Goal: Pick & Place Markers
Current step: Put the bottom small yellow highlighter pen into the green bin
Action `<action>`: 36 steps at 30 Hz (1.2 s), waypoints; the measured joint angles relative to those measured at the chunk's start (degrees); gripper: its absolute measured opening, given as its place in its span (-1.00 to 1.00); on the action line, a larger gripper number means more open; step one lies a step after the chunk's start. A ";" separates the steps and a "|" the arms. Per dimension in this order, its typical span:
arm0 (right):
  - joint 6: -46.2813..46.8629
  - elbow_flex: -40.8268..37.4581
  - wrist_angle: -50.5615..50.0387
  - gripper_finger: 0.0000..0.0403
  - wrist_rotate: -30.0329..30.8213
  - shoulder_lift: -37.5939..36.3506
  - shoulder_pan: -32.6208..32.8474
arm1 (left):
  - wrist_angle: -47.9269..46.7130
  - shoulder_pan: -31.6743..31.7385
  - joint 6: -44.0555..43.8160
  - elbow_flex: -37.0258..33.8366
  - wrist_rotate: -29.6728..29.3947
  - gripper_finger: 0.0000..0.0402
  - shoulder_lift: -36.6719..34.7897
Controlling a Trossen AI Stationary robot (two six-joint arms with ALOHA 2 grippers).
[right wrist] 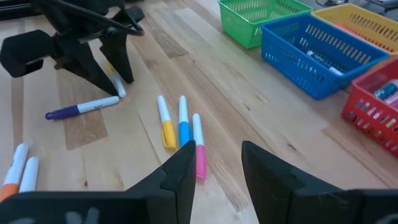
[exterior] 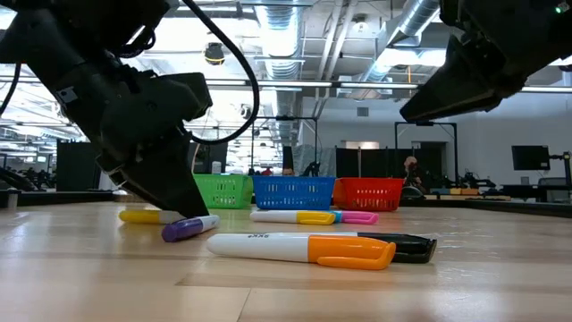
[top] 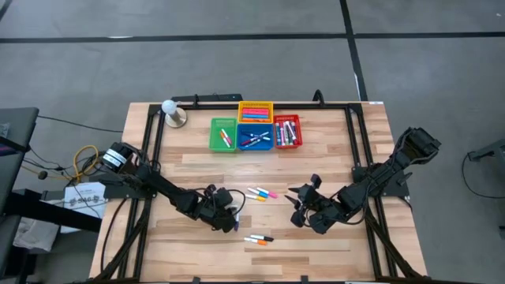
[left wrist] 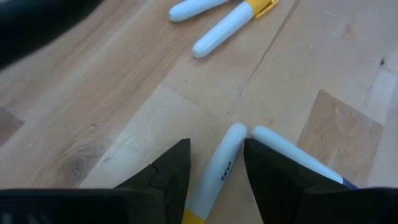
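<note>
Left gripper (left wrist: 214,171) is down on the table, fingers parted either side of a yellow-capped marker (left wrist: 219,169) — nothing clamped yet. A purple marker (left wrist: 292,154) lies just beside it, so centre on the white barrel and close squarely to avoid catching both. Right gripper (right wrist: 214,163) hovers empty, fingers apart, near three loose markers (right wrist: 182,132); baskets (top: 254,136) sit well behind.
</note>
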 joint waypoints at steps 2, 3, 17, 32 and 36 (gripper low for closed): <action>0.52 -0.50 0.08 -0.41 0.00 0.01 0.02 | -0.15 0.00 -0.02 -0.03 -0.15 -0.27 0.00; 0.72 -0.62 0.08 -0.41 -0.01 0.02 0.00 | -0.21 0.00 0.00 -0.06 -0.25 -0.29 0.00; 1.24 -0.74 0.15 -0.41 0.02 0.02 0.02 | -0.55 0.07 1.28 -0.19 -1.88 -0.76 0.20; 1.24 -0.76 1.94 -0.41 0.11 0.02 -0.60 | -0.40 -0.02 1.51 -0.41 -3.94 -0.79 0.33; 1.24 -0.76 1.93 -0.41 0.21 0.02 -0.93 | -0.18 -0.19 1.52 -0.43 -4.69 -0.77 0.42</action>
